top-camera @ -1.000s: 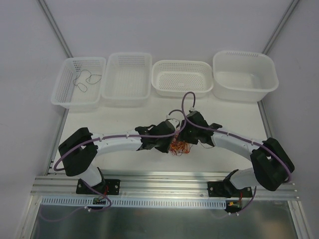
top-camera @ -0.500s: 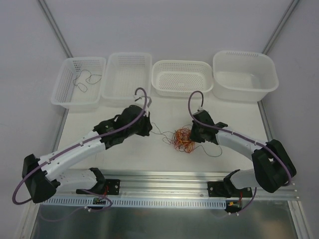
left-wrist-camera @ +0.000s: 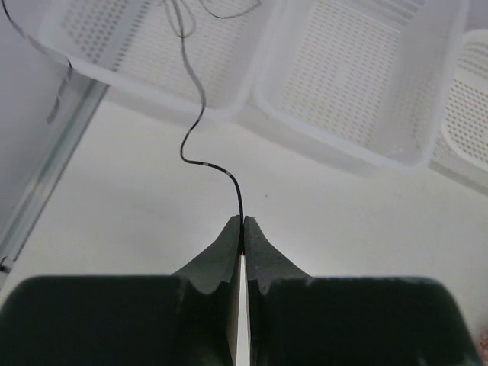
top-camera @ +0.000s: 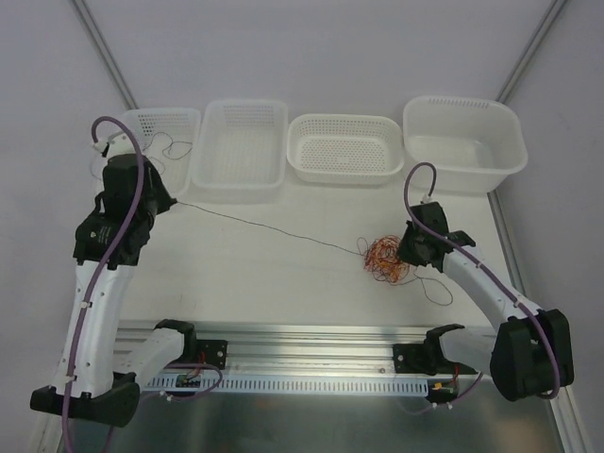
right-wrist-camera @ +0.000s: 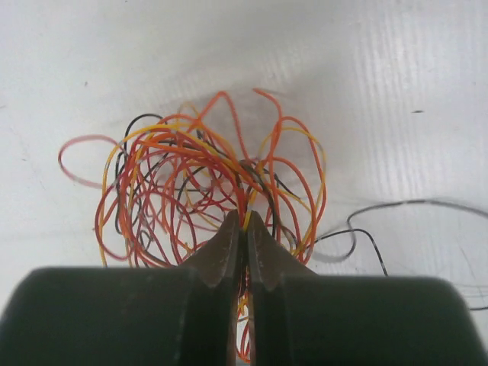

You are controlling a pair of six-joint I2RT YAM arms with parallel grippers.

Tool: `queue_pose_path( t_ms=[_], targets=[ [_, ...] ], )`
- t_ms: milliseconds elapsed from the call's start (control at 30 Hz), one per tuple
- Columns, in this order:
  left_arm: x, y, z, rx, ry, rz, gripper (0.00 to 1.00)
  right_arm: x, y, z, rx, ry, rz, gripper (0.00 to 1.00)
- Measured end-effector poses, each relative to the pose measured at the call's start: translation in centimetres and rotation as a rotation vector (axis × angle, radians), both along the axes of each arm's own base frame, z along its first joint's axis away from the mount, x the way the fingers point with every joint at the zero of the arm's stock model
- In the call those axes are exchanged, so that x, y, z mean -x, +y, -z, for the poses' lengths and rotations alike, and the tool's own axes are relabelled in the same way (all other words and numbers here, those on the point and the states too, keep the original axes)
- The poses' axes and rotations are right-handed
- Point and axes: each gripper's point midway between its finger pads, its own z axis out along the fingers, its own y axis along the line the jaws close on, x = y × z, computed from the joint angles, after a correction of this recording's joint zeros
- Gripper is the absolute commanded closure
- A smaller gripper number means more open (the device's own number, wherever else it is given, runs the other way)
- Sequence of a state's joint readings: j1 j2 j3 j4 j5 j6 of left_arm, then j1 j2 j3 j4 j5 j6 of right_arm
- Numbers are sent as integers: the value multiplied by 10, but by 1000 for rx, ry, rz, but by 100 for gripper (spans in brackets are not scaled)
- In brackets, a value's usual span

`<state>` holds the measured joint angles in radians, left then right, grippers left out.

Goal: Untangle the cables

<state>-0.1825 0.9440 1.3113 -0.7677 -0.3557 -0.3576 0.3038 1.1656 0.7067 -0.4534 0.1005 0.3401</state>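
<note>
Pull-out step in hand. Left claw (left-wrist-camera: 242, 226) was clamped on a dark grey wire (top-camera: 274, 228) up by the far-left basket (top-camera: 111, 170). The wire ran in a straight line across the table (top-camera: 283, 293) to the tangle (top-camera: 385, 257). Right claw (right-wrist-camera: 244, 221) was pinched shut on that tangle of red, orange and yellow wires, right of the table's middle. Another loose wire (top-camera: 160, 151) lay in the far-left basket. Next move probably calls for the left to pull further while the right anchors the clump, then a drop into the basket. The clump may drag.
</note>
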Motion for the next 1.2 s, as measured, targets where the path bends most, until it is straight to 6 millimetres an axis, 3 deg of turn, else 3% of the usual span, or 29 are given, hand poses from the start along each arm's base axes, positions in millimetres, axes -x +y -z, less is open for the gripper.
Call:
queue_pose_path(
  t_ms=[100,233,433,567,700,800,1067,1167,1200],
  targets=[
    [7,33,-18,-30,-1,-113,100,2,-14,-3,1,7,38,99],
    [10,52,-31,-55,11,-170,100,2,-21,-8,-13,9,56,99],
    [13,82,-27,-79,79,-254,100,0,-23,-15,-23,8,52,97],
    [17,104,-28,-77,96,-328,100,1,-35,-13,-22,22,93,97],
    [17,113,-24,-57,104,-358,100,3,-50,-12,-16,38,149,96],
    [15,112,0,-31,152,-351,100,5,-57,-10,-13,49,172,97],
    [16,70,124,142,406,-171,99,7,-40,-12,-52,56,96,99],
    [22,47,158,194,484,-86,88,8,-26,-14,-57,54,40,99],
    [24,37,169,212,512,-52,77,8,-21,-15,-59,54,21,99]
  ],
)
